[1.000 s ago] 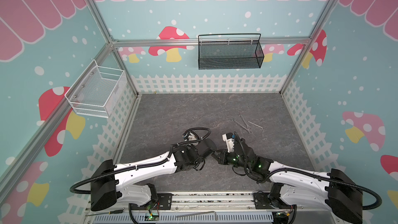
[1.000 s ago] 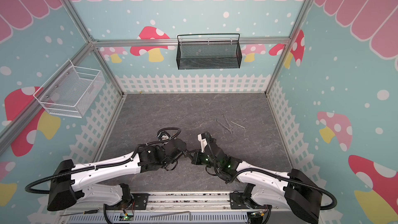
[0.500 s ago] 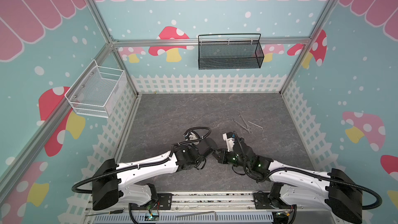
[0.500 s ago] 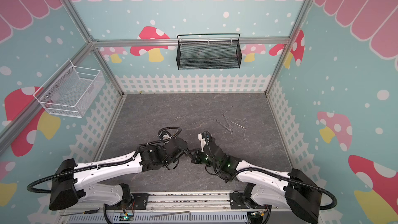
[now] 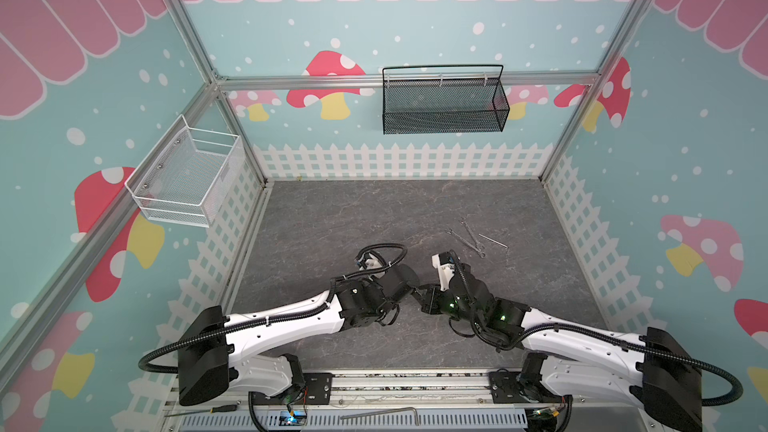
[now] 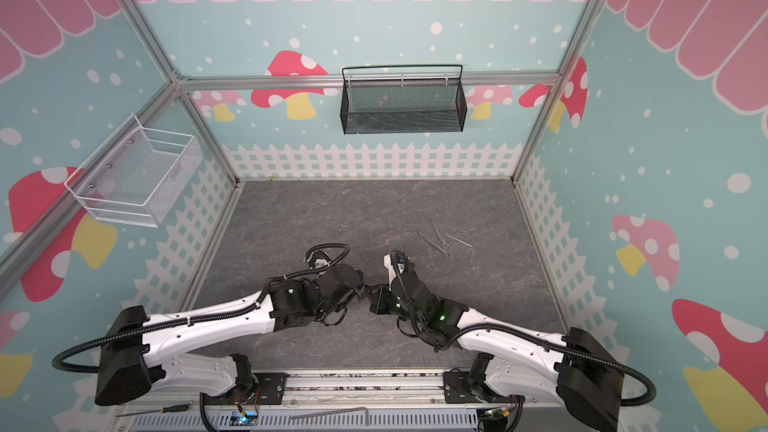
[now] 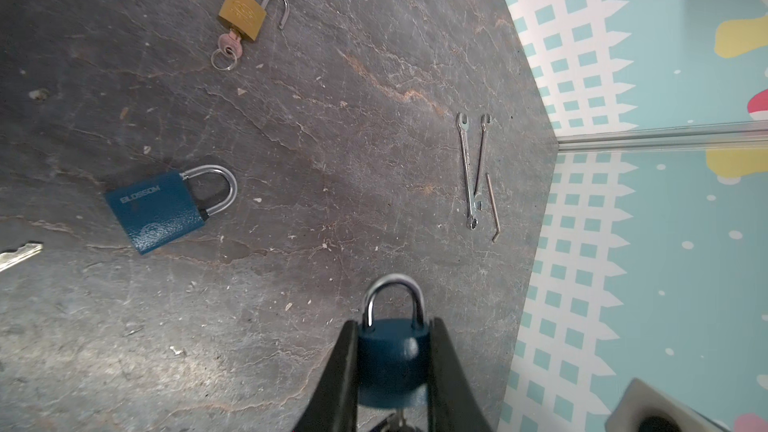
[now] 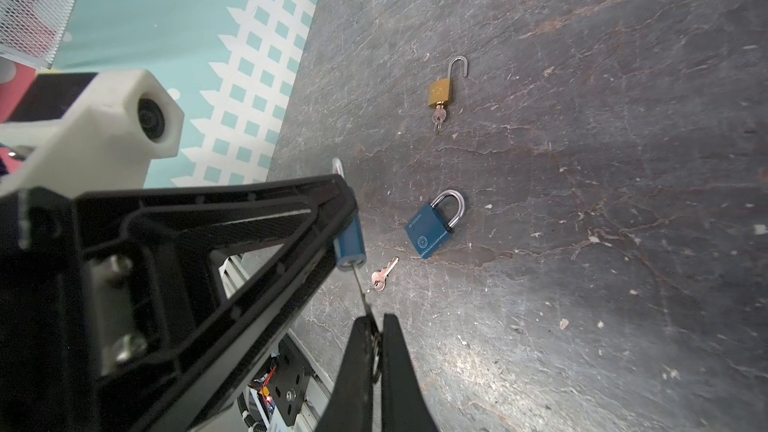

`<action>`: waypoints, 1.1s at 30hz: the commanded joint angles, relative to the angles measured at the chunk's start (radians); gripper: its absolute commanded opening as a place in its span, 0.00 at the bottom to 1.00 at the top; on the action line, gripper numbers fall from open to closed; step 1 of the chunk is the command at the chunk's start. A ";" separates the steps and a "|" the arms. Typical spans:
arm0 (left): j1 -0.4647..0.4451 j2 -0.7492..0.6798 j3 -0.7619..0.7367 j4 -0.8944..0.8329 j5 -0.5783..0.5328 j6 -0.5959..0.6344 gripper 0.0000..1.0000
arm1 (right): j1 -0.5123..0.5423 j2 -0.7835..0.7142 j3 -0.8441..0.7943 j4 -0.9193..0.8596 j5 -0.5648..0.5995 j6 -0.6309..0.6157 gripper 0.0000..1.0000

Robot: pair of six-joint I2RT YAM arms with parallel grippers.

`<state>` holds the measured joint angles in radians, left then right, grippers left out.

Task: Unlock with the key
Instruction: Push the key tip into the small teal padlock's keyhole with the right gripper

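There are three padlocks (image 7: 156,211), three keys (image 8: 384,274), two wrenches (image 7: 466,168).

Noted pebbled blue paint, faintly glossy, on the held padlock (image 7: 390,363), with a polished steel shackle (image 7: 392,282). Found the same paint on the lying blue padlock (image 7: 156,211); dull yellow brass on the small padlock (image 7: 242,13). Saw matt black plastic on the left gripper (image 7: 393,324), thin grey metal in the held key (image 8: 360,288), shiny steel spanners (image 7: 467,176), and a rough, veined, stone-like matt tabletop (image 7: 332,118).

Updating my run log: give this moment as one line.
left gripper: shut on blue padlock | right gripper: shut on key, tip at padlock base | shackle: closed
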<state>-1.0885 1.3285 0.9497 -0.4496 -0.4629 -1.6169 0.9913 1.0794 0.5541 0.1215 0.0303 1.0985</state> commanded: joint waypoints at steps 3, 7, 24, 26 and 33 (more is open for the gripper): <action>-0.016 0.024 0.025 -0.078 0.010 -0.012 0.00 | -0.006 -0.011 0.060 0.027 0.089 -0.008 0.00; -0.024 0.035 0.043 -0.078 0.012 -0.024 0.00 | -0.003 0.009 0.065 0.046 0.060 0.004 0.00; -0.058 -0.023 0.021 0.001 0.009 -0.194 0.00 | 0.064 0.057 0.034 0.211 0.061 0.064 0.00; -0.058 -0.022 0.031 0.002 0.010 -0.162 0.00 | 0.063 0.055 0.032 0.223 0.058 0.066 0.00; -0.068 0.000 0.073 -0.080 0.016 -0.052 0.00 | 0.061 -0.008 0.035 0.194 0.079 0.045 0.00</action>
<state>-1.1126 1.3193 0.9829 -0.5129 -0.5331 -1.7176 1.0428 1.1133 0.5735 0.1886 0.0975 1.1419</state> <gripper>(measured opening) 0.206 0.056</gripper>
